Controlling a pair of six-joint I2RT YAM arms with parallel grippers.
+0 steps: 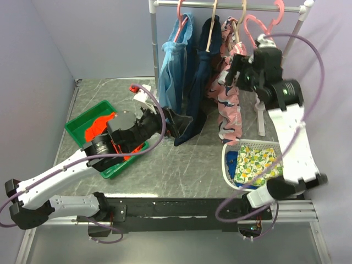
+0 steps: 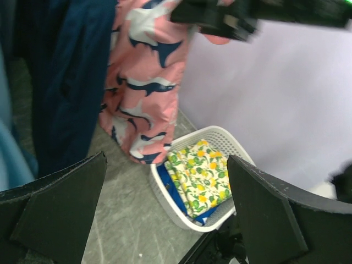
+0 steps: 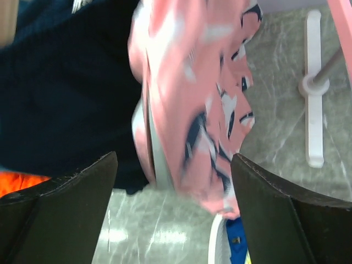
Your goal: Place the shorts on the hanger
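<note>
1. right wrist view: the right gripper point(image 3: 175, 165) had its fingers spread wide, clamping nothing, and the pink shorts point(image 3: 187, 110) hung just beyond them.
2. from above, the shorts hung from the beige hanger point(image 1: 237, 34) on the rail point(image 1: 291, 7), beside a dark navy garment point(image 1: 206, 60). the task looked nearly done.
3. the left gripper point(image 1: 179, 124) was wide too and empty, well above the table by the navy hem.
4. how the waistband sat on the hanger could not be told.
5. the best move seemed a straight retreat of the right gripper, fingers wide, so no fold snagged and pulled the hook off.
</note>
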